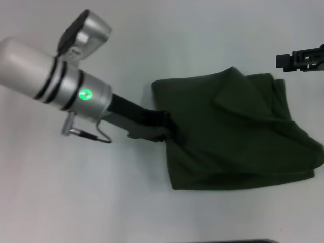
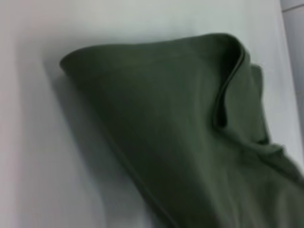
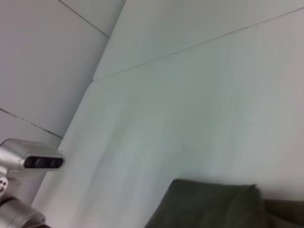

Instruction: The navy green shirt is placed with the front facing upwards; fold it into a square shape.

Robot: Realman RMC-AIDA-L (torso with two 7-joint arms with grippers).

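Head view: the navy green shirt [image 1: 238, 131] sits toward the right side of the desk [image 1: 76, 202], bunched into a rough block. The left pincer [image 1: 164, 129] is at its left edge and seems to be pinching cloth, though the fingers are half buried; the right pincer [image 1: 298, 58] hovers near the far right edge, can't tell its state. Left wrist view: a folded flap stands raised — if the hold slips, it'll flop back lopsided. Right wrist view: only a shirt corner shows. No clear long axis; roughly squarish.
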